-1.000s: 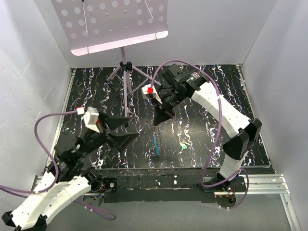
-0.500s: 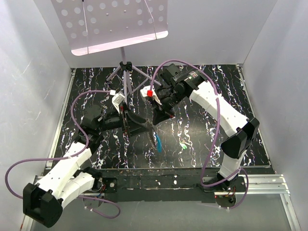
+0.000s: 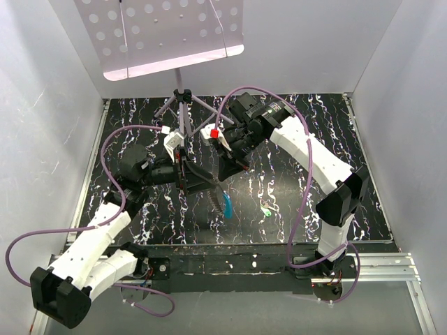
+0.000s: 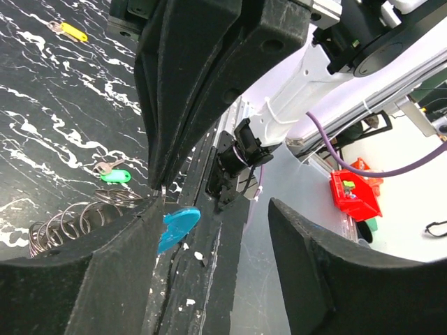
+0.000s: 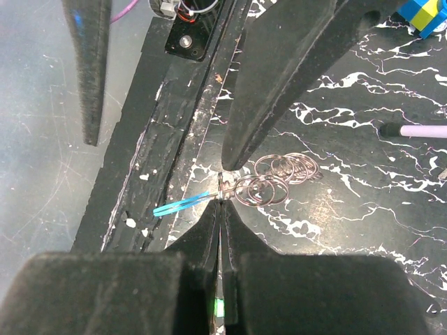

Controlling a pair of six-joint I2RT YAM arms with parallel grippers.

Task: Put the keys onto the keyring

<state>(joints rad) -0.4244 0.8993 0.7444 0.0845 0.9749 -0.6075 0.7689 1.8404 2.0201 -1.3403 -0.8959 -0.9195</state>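
The keyring (image 5: 276, 178) is a chain of thin silvery loops with a light-blue tag (image 5: 183, 203), hanging well above the black marbled table. My right gripper (image 5: 221, 199) is shut on its wire where the tag joins. In the top view the right gripper (image 3: 223, 174) sits over the blue tag (image 3: 227, 204). My left gripper (image 3: 207, 183) is right beside it, open. In the left wrist view the left gripper (image 4: 213, 209) has one finger against the tag (image 4: 178, 225) and loops (image 4: 84, 216). A green-headed key (image 3: 267, 211) (image 4: 115, 176) lies on the table to the right.
A purple tripod stand (image 3: 183, 105) carries a perforated plate (image 3: 167, 35) at the back. A yellow-headed key (image 4: 70, 31) lies farther off on the table. The table's front edge (image 3: 230, 244) runs just below the tag. White walls close in three sides.
My left arm has swung from the near left to the middle, up against the right gripper and keyring, and its jaws have narrowed. The right gripper shifted slightly left, still holding the keyring.
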